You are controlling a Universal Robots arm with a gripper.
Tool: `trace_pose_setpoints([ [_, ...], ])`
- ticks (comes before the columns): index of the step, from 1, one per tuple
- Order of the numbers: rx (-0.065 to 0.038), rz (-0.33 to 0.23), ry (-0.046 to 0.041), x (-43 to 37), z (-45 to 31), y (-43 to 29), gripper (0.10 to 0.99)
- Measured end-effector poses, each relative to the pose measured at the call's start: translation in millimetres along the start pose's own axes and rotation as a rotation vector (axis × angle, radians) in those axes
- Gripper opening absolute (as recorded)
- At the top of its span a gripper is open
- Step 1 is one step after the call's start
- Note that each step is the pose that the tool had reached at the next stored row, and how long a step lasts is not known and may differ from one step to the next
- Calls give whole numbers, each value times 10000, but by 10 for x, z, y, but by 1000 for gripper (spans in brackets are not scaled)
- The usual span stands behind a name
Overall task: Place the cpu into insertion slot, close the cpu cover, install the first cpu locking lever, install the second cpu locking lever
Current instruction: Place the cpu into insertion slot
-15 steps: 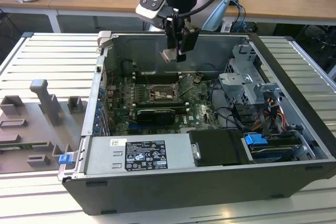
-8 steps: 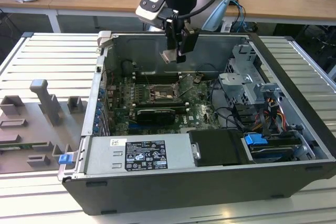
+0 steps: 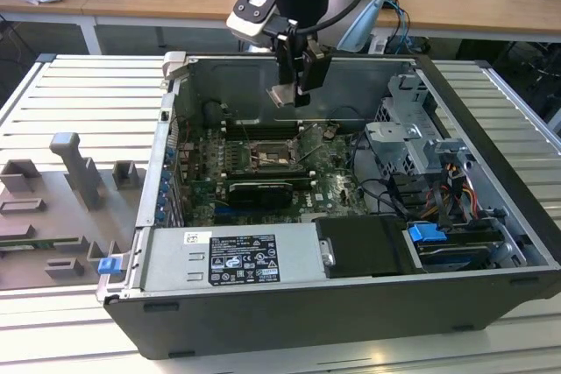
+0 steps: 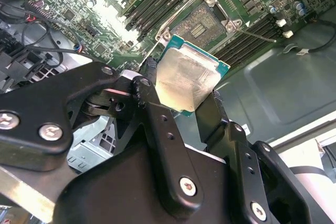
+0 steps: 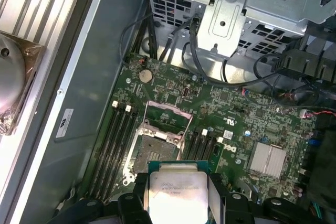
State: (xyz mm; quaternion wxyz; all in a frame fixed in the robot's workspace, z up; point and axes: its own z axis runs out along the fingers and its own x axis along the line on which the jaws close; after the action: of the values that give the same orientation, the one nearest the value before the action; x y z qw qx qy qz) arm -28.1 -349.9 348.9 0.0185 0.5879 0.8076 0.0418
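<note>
Item 1: small flat square beige-silver cpu [image 4: 189, 74]. I'm pinching it by its edges in the black end effector [image 4: 181, 94], prob. leaving the underside free for seating. It's hanging above the dark-rimmed, gold-contact square insertion slot [image 5: 152, 148], not yet seated.

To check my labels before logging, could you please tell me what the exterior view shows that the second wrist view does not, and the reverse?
Exterior view: the whole open computer case, its power supply and the grey fixture tray at that view's left, with the tool hanging above the green board. Second wrist view: close up, the fingers pinching opposite edges of the cpu. Both: the cpu held in the tool, and the insertion slot bare.
</note>
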Motion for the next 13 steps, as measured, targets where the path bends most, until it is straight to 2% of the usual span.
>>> trace_pose_setpoints([
  [13, -1, 23, -2, -1, 52, -5, 537],
])
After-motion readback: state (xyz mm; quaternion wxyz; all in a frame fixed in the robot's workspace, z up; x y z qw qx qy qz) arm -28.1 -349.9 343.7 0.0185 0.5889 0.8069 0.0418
